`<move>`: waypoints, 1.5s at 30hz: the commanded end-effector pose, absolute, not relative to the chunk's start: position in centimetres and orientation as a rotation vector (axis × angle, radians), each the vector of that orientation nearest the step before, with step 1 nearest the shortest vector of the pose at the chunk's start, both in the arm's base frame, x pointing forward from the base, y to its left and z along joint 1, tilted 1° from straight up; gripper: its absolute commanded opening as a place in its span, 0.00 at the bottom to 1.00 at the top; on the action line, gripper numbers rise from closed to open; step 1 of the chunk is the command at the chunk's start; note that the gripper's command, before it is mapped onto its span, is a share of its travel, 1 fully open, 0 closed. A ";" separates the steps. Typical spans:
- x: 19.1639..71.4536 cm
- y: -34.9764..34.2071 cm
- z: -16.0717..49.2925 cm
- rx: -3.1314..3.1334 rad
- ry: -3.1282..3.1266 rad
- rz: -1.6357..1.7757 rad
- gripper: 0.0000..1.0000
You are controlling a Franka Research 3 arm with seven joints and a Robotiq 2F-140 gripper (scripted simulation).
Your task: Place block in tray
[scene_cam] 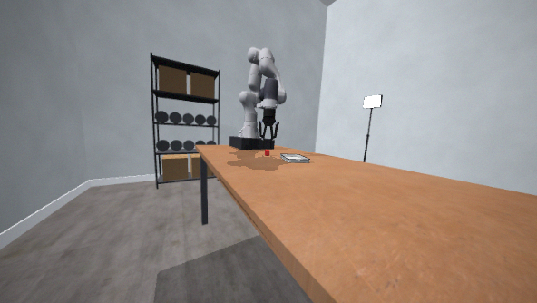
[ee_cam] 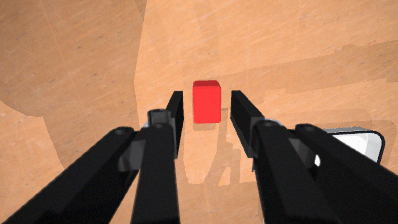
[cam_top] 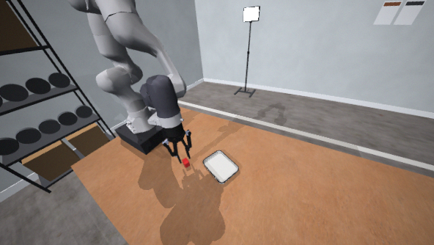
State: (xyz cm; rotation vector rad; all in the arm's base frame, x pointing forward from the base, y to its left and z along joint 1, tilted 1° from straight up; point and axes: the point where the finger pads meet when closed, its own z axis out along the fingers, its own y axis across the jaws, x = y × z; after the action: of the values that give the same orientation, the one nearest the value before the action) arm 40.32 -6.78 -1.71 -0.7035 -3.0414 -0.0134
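In the wrist view the white tray (ee_cam: pixel 371 146) is mostly hidden behind the right-hand finger linkage; only a rounded corner of its thinly dark-edged pale rim and a patch of pale floor show at the right edge. The two black fingers fill the lower half of that view and are cut off by its bottom edge, so their upper links cannot be seen there. In the exterior view the block (scene_cam: pixel 268 152) is only a small red speck and the tray (scene_cam: pixel 295 158) a thin pale sliver, both too small to give detail. The top view cuts off the arm's upper links at the frame's top edge, and the arm's shadow darkens the counter (cam_top: pixel 300 191) in front of the base.

The block (ee_cam: pixel 206 101) is a plain, bright red cuboid with sharp edges, standing upright on the counter, its top face slightly lighter than its front. It sits just beside the tray (cam_top: pixel 221 166), on the side nearer the arm's base, and apart from the tray's rim.

The end effector (cam_top: pixel 182 153) hangs above the block (cam_top: pixel 186 163), fingers parted a little wider than the block and gripping nothing. The tips appear not to touch the block, with bare counter visible on both sides of it.
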 end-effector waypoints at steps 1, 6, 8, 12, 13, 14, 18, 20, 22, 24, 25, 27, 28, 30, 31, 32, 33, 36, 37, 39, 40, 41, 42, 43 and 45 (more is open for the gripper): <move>40.6 -6.9 -1.9 -0.680 -3.056 -0.019 0.36; 40.6 -6.9 -2.0 -0.680 -3.056 -0.019 0.36; 40.6 -6.9 -2.0 -0.680 -3.056 -0.019 0.36; 40.6 -6.9 -2.0 -0.680 -3.056 -0.019 0.36; 40.6 -6.9 -2.0 -0.680 -3.056 -0.019 0.36; 40.6 -6.9 -2.0 -0.680 -3.056 -0.019 0.36; 40.6 -6.9 -2.0 -0.680 -3.056 -0.019 0.36; 40.6 -6.9 -2.0 -0.680 -3.056 -0.019 0.36; 40.6 -6.9 -2.0 -0.680 -3.056 -0.019 0.36; 40.6 -6.9 -2.0 -0.680 -3.056 -0.019 0.36; 40.6 -6.9 -2.0 -0.680 -3.056 -0.019 0.36; 40.6 -6.9 -2.0 -0.680 -3.056 -0.019 0.36; 40.6 -6.9 -2.0 -0.680 -3.056 -0.019 0.36; 40.6 -6.9 -2.0 -0.680 -3.056 -0.019 0.36; 40.6 -6.9 -2.0 -0.680 -3.056 -0.019 0.36; 40.6 -6.9 -2.0 -0.680 -3.056 -0.019 0.36; 40.6 -6.9 -2.0 -0.680 -3.056 -0.019 0.36; 40.6 -6.9 -2.0 -0.680 -3.056 -0.019 0.36; 40.6 -6.9 -2.0 -0.680 -3.056 -0.019 0.36; 40.6 -6.9 -2.1 -0.680 -3.056 -0.019 0.36; 40.6 -6.9 -2.2 -0.680 -3.056 -0.019 0.36; 40.6 -6.9 -2.4 -0.680 -3.056 -0.019 0.36; 40.6 -6.9 -2.5 -0.680 -3.056 -0.019 0.36; 40.6 -6.9 -2.7 -0.680 -3.056 -0.019 0.36; 40.6 -6.9 -3.2 -0.680 -3.056 -0.019 0.36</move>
State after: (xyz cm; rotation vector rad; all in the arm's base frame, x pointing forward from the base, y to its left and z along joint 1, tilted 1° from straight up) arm 40.45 -6.76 -2.71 -0.6932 -3.0466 -0.0162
